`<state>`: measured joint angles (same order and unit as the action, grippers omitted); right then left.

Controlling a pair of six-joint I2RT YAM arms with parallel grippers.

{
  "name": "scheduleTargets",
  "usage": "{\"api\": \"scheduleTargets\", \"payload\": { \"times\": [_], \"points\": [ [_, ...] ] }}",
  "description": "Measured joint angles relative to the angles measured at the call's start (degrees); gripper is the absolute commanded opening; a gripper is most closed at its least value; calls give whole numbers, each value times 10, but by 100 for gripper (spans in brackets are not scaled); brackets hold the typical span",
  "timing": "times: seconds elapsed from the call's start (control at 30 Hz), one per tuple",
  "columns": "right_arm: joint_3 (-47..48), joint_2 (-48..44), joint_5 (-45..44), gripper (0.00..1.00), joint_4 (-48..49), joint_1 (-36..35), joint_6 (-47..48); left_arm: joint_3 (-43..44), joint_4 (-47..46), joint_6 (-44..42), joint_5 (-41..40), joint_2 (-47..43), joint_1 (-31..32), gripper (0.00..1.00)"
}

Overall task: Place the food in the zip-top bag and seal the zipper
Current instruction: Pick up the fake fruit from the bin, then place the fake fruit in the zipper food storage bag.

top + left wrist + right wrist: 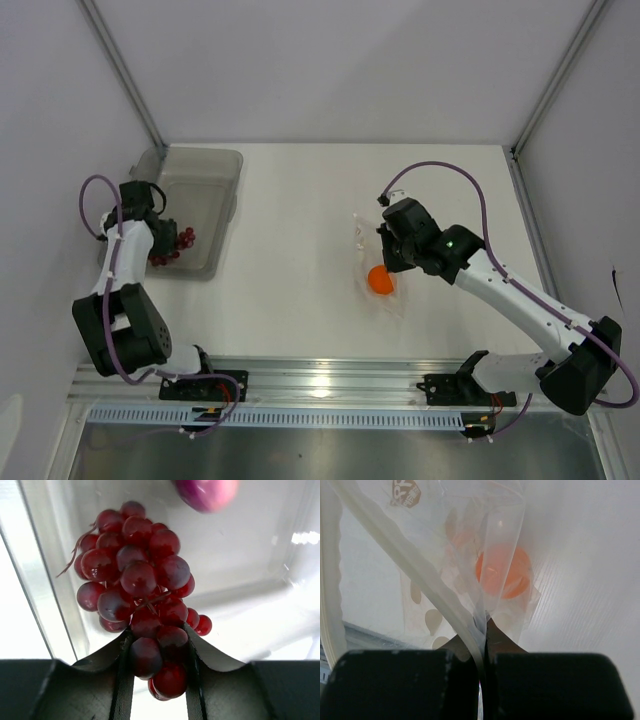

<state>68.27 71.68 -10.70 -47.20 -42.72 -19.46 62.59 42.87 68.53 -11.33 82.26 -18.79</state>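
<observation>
At the far left of the worktop (300, 200), the left arm is bent down into the grey tub (205, 158). Its end effector (157, 652) is closed on the berries (137, 575). The 2 fingers (106, 656) press on either side of the lowest fruits, and most of the dark red cluster spreads out past the tips over the tub's pale floor. From above, the berries (180, 242) show just right of the arm, toward the near end of the tub. The onion (207, 492), purple-red and blurred, lies farther along in the same tub, apart from the cluster.

Right of centre, the right end effector (484, 642) is clamped on the mouth edge of the zip-top bag (445, 540). The zipper (420, 577) runs as a pale strip from the upper left of the wrist view straight into the pinch. The crinkled film spreads out beyond the fingertips, and the orange (502, 572) shows through the clear plastic. From above, the orange (380, 280) sits just near and left of the right end effector (390, 252), within the outline of the bag (365, 232) on the worktop. Bag and tub are well apart.
</observation>
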Motion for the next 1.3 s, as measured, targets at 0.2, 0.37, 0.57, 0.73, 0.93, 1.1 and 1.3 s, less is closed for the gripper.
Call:
{"api": "scheduleTargets", "payload": {
  "times": [0.2, 0.37, 0.57, 0.73, 0.93, 1.1, 1.3],
  "points": [
    [0, 4, -4, 0, 0, 0, -5, -10, 2, -10, 11, -76, 53, 33],
    [0, 11, -5, 0, 0, 0, -13, -31, -5, -23, 33, -153, 101, 33],
    [3, 12, -9, 0, -4, 0, -16, -44, -25, -63, 111, -214, 169, 22],
    [7, 12, -15, 0, -7, 0, -20, -57, -66, -106, 185, -247, 235, 16],
    [7, 14, -22, 0, -9, 0, -30, -57, -103, -165, 239, -281, 330, 20],
    [14, 27, -26, 0, -9, 0, -30, -63, -185, -207, 336, -306, 369, 20],
    [28, 38, -28, 0, -9, 0, -30, -69, -287, -236, 440, -306, 409, 20]
  ]
}}
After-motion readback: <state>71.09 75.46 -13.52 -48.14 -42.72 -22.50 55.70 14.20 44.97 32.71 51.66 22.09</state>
